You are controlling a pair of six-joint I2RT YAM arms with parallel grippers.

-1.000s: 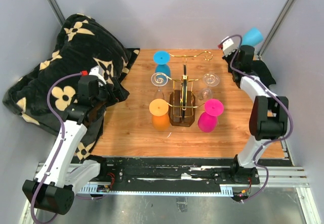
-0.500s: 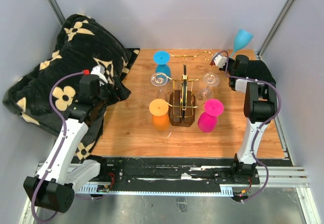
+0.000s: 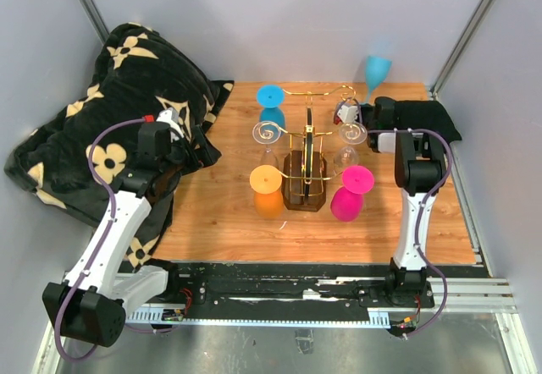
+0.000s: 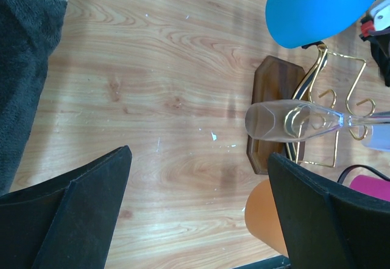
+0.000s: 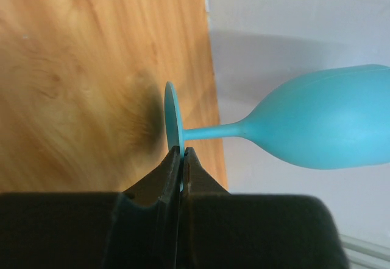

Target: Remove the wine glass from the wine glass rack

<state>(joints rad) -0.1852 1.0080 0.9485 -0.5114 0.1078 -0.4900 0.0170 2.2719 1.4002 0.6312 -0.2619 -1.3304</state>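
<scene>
Teal wine glass (image 5: 323,129) hangs clear of the wine glass rack (image 3: 305,195), above the bench's (image 3: 212,213) far right corner, with the right gripper (image 5: 181,154) pinching its foot rim. The left gripper (image 4: 200,153) gapes wide, empty. I'd carry it slowly, since that thin edge pinch could let it pivot.

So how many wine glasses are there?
6. On the rack's left side: a blue glass, a clear glass, an orange glass. On its right: a second clear glass, a pink glass. The right gripper holds a turquoise glass. None seems hidden.

Teal wine glass (image 5: 329,120) aloft, gold wire rack (image 3: 305,195) upright
</scene>
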